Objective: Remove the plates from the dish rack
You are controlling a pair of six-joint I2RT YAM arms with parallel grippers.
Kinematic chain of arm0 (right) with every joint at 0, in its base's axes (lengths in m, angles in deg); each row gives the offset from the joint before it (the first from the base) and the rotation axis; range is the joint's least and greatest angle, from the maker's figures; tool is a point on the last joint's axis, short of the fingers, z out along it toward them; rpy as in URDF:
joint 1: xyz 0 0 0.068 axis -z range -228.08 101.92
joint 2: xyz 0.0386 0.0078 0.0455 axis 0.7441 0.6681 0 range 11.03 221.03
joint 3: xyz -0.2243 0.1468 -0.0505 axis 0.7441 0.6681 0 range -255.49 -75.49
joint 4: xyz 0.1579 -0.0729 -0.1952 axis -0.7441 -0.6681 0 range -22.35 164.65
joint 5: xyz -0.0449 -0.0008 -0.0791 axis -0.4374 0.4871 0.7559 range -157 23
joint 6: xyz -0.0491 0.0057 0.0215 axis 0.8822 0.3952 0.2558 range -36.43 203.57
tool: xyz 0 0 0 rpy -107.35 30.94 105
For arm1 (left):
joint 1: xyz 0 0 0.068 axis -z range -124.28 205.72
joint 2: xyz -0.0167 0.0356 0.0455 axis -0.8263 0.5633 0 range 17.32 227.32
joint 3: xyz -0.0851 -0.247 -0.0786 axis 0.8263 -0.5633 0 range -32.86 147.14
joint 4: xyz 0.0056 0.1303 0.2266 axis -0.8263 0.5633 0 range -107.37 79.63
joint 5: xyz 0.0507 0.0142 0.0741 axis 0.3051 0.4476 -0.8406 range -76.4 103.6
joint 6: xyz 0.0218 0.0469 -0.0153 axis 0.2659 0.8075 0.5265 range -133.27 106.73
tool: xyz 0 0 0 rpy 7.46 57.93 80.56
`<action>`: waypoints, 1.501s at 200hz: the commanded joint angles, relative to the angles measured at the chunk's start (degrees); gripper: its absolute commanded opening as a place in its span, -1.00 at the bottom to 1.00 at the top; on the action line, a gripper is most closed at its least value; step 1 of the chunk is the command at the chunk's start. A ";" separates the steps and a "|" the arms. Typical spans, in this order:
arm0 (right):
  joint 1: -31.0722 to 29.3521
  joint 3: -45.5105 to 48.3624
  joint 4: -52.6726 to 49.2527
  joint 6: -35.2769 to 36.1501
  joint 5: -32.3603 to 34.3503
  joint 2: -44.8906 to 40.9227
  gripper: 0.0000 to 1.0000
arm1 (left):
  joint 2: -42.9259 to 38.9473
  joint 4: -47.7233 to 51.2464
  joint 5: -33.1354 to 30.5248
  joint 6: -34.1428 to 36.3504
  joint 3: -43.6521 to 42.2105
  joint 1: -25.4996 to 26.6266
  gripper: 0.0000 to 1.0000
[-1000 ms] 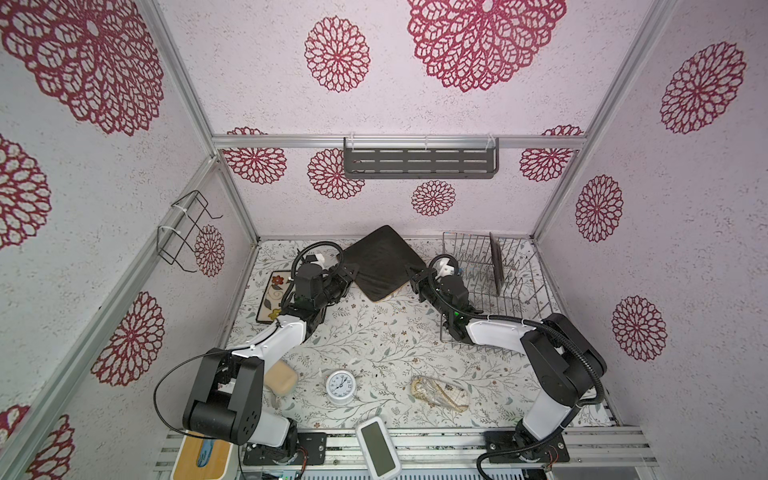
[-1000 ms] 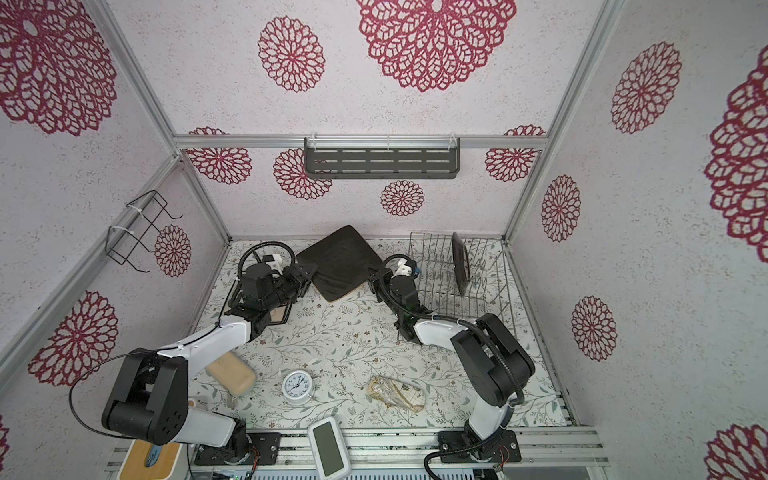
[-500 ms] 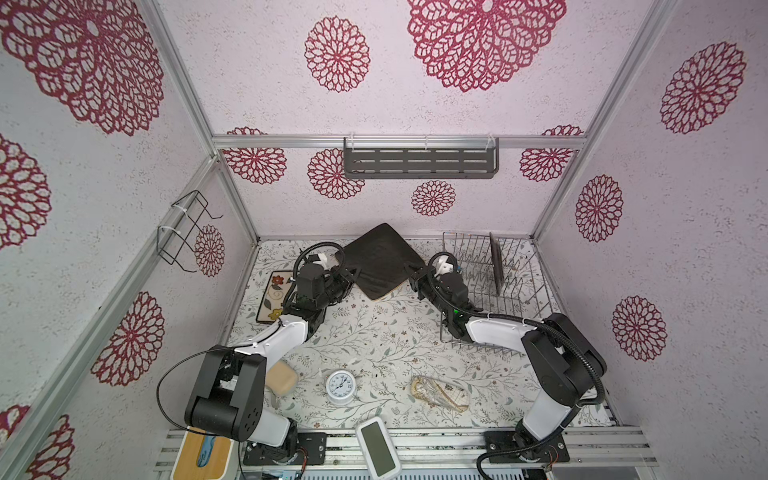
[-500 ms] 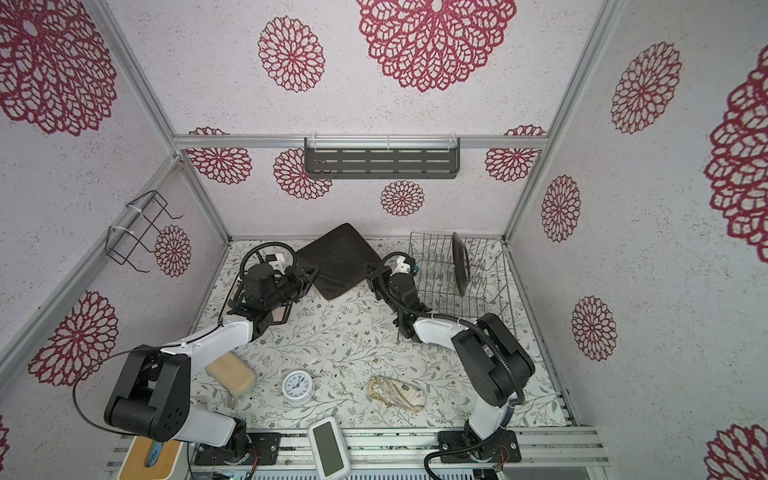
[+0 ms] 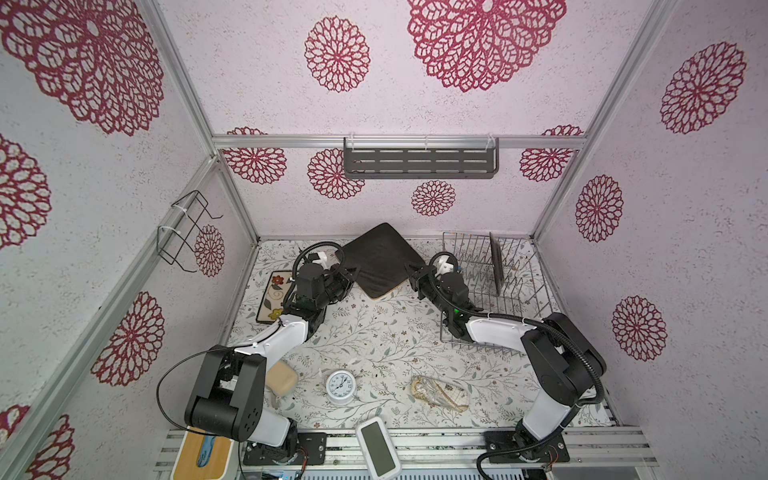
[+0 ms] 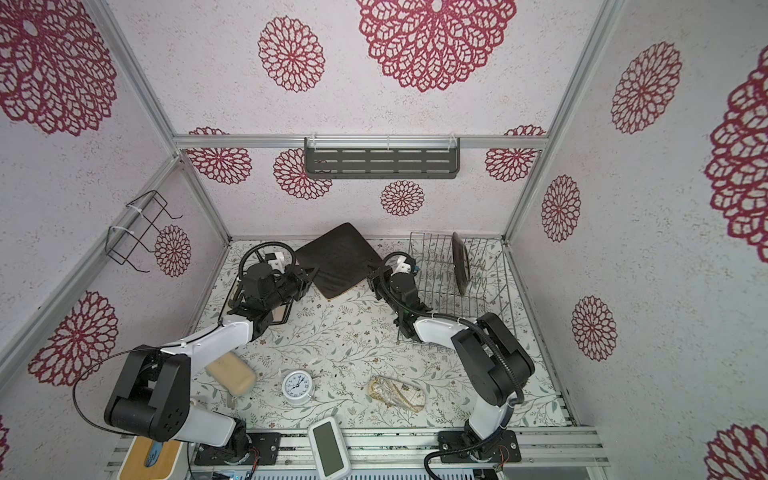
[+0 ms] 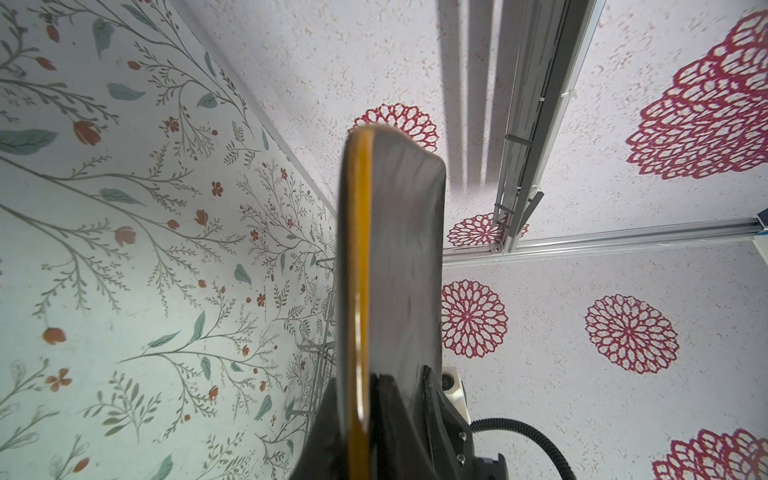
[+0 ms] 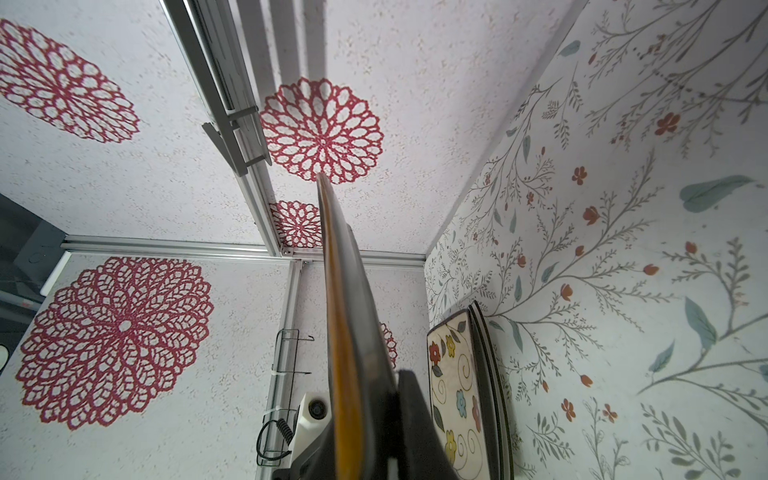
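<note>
Black fingers of the left gripper (image 5: 352,272) and right gripper (image 5: 411,272) are clamped on opposite edges of the dark brown square plate (image 5: 378,264), lifted clear of the table (image 5: 374,332) at centre back in both top views, left of the wire rack (image 5: 524,282), where another dark plate (image 5: 496,264) stands upright.

Dark brown, almost black, on the square plate (image 5: 380,262), ochre-yellow along its edge in both wrist views; the same dark brown on the racked plate (image 5: 496,266), bare silver on the dish rack (image 5: 523,291). Cream with red, yellow and blue flowers, dark curls and a dark border on the rectangular plate (image 8: 455,395). Pale ground with grey-green sprigs and rust-red blossoms on the counter (image 5: 374,332), speckled off-white with crimson lace rosettes on the walls (image 5: 478,41), white on the clock (image 5: 340,384), grey on the shelf (image 5: 419,162).
</note>
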 commanded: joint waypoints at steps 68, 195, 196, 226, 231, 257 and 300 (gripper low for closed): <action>0.83 -3.79 13.42 -5.17 -4.41 -1.45 0.02 | 0.16 -3.06 0.84 -0.20 0.67 -0.25 -1.00; 5.20 0.79 5.55 -7.13 -5.43 -6.80 0.40 | -0.63 -8.21 1.01 -4.64 1.93 -4.59 -1.00; 5.21 0.81 5.41 -7.04 -5.39 -6.91 0.40 | -0.73 -8.13 1.01 -4.63 1.93 -4.67 -1.00; 6.05 1.73 4.27 -5.95 -5.00 -8.97 0.41 | -3.30 -6.70 0.14 -3.83 0.78 -7.16 -1.00; 6.18 1.86 4.14 -5.90 -4.95 -9.25 0.41 | -3.80 -6.05 0.13 -3.48 0.83 -7.58 -1.00; 6.62 1.94 3.15 -4.82 -4.89 -10.31 0.41 | -6.03 -2.84 -0.12 -0.88 0.69 -9.93 -1.00; 6.80 1.39 -1.05 -0.31 -4.05 -12.61 0.40 | -9.28 -5.93 -1.96 -0.28 -3.46 -13.99 -1.00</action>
